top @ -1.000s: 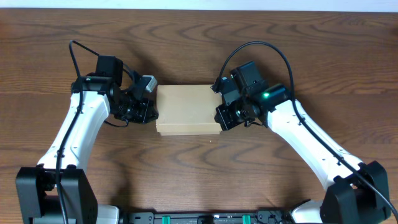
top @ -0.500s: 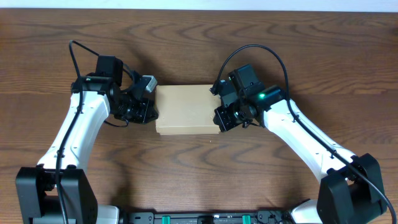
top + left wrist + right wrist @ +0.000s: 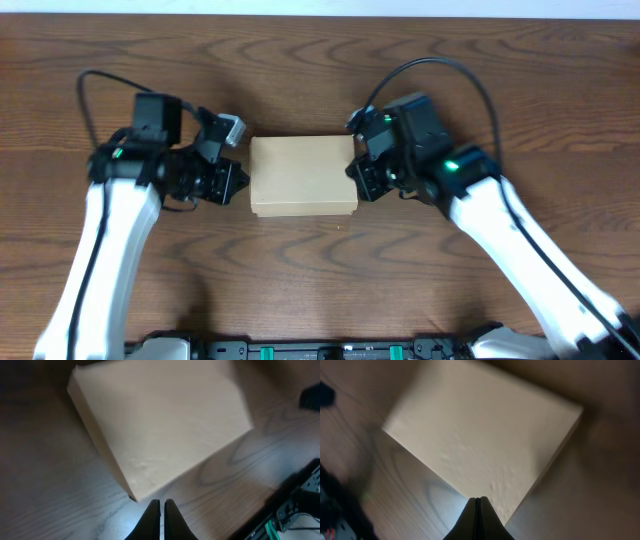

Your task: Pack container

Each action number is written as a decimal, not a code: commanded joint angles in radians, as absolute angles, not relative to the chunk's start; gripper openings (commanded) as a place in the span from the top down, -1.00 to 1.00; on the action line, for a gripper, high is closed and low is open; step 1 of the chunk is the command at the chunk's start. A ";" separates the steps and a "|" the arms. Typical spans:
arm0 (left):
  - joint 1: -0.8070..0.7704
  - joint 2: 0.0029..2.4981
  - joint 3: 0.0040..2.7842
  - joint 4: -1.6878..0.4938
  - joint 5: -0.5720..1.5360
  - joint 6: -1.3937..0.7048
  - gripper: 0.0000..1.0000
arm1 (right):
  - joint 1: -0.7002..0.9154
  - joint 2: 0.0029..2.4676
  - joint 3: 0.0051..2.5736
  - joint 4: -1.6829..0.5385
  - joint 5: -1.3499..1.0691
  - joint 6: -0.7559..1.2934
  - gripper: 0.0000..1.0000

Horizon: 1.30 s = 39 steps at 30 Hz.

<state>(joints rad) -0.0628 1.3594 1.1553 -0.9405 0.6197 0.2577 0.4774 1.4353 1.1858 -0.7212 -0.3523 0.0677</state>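
Because the dark brown wood-grain table (image 3: 320, 60) carries nothing else in view, the whole scene turns on one object at its middle. The white left arm (image 3: 105, 230) and the white right arm (image 3: 520, 230) reach in from the near corners and bend inward, so that they flank that object from opposite sides.

Between them lies the small rectangular tan-brown cardboard container (image 3: 302, 177), flat on the table with its broad face up and its lid down. Its long axis runs left to right across the table, so each short end faces one arm. I cannot tell along which edge the lid hinges. No pens or tape are visible, so the contents are probably already inside, and the task looks close to finished.

The left gripper (image 3: 240, 182) is clenched with nothing in it, its black fingers pressed together into a point high above the container's left end. The left wrist view shows that point (image 3: 161, 505) near a lower corner of the container (image 3: 160, 425), but well clear of it. The right gripper (image 3: 352, 180) is also pinched closed and empty, toward the right end. In its own view the tip (image 3: 478, 502) sits at the container's (image 3: 480, 435) edge, though I cannot tell whether it touches. Both grippers have their fingers closed; the left is rising away from the container, and neither is lifting it.
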 commanded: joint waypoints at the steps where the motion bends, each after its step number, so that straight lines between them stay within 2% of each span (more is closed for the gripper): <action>1: -0.067 1.210 1.156 -0.973 0.599 0.246 0.88 | 0.486 1.304 1.221 -0.719 -0.347 0.074 0.97; 9: -0.067 0.916 1.156 -1.055 0.601 0.245 0.88 | 0.486 1.079 1.221 -0.804 -0.348 0.266 0.97; 11: -0.067 0.865 1.156 -1.055 0.602 0.240 0.89 | 0.486 1.029 1.221 -0.841 -0.348 0.270 0.80; 12: -0.067 0.844 1.156 -1.056 0.599 0.233 0.74 | 0.486 1.009 1.221 -0.857 -0.348 0.269 0.63; 13: -0.067 0.822 1.156 -1.060 0.598 0.231 0.40 | 0.486 0.987 1.221 -0.873 -0.347 0.269 0.37; 14: -0.067 0.806 1.156 -1.064 0.598 0.231 -0.08 | 0.486 0.972 1.221 -0.883 -0.347 0.269 -0.01; 15: -0.067 0.794 1.156 -1.068 0.598 0.231 -0.91 | 0.486 0.959 1.221 -0.891 -0.348 0.269 -0.76; 16: -0.067 0.784 1.156 -1.074 0.599 0.231 -0.91 | 0.486 0.945 1.221 -0.900 -0.348 0.270 -0.99; 27: -0.067 0.772 1.156 -1.208 0.592 0.231 -0.90 | 0.486 0.921 1.221 -1.158 -0.344 0.269 -0.98; 39: -0.067 0.772 1.156 -1.208 0.592 0.232 -0.91 | 0.486 0.926 1.221 -1.179 -0.344 0.269 -0.99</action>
<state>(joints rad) -0.0628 0.7723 1.1549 -1.2049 0.5976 0.2352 0.4793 0.9257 1.2114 -1.1759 -0.3435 0.2600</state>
